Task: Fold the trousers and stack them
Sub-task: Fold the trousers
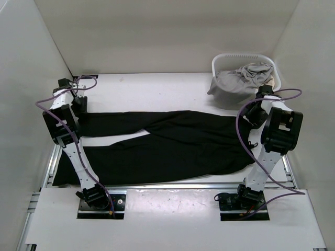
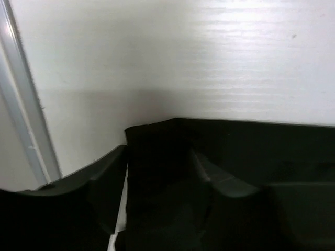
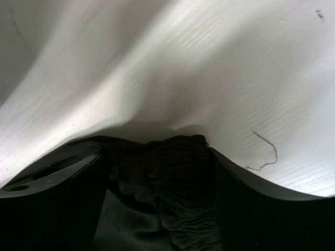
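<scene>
The black trousers [image 1: 172, 141] lie spread flat across the table, legs running left and the waist to the right. My left gripper [image 1: 79, 107] hovers over the cuff end of the far leg. In the left wrist view its fingers [image 2: 99, 178] stand apart and the cuff [image 2: 157, 151] lies loose between them. My right gripper [image 1: 255, 112] is at the far corner of the waist. In the right wrist view its fingers [image 3: 251, 193] are spread wide around the bunched waistband [image 3: 178, 172], not pinching it.
A white basket [image 1: 241, 56] at the back right holds a light grey garment [image 1: 241, 83], just behind the right arm. A metal rail [image 1: 49, 162] runs along the table's left edge. White walls close in the left, back and right sides.
</scene>
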`<act>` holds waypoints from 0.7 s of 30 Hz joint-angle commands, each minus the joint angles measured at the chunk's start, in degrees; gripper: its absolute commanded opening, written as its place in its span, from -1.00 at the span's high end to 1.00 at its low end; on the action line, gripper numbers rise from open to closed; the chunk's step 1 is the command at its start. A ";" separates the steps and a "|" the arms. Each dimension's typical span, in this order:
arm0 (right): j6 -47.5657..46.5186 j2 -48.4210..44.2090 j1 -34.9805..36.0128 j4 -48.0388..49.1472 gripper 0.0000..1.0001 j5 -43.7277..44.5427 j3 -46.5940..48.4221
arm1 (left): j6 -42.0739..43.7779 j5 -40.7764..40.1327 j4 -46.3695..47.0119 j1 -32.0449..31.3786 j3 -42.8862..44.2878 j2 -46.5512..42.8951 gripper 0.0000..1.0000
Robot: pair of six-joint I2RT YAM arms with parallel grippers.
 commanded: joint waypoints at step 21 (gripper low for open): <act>-0.45 -12.84 -2.28 -1.67 0.95 11.08 6.29 | -0.02 6.02 -3.80 -4.12 24.79 -4.55 0.72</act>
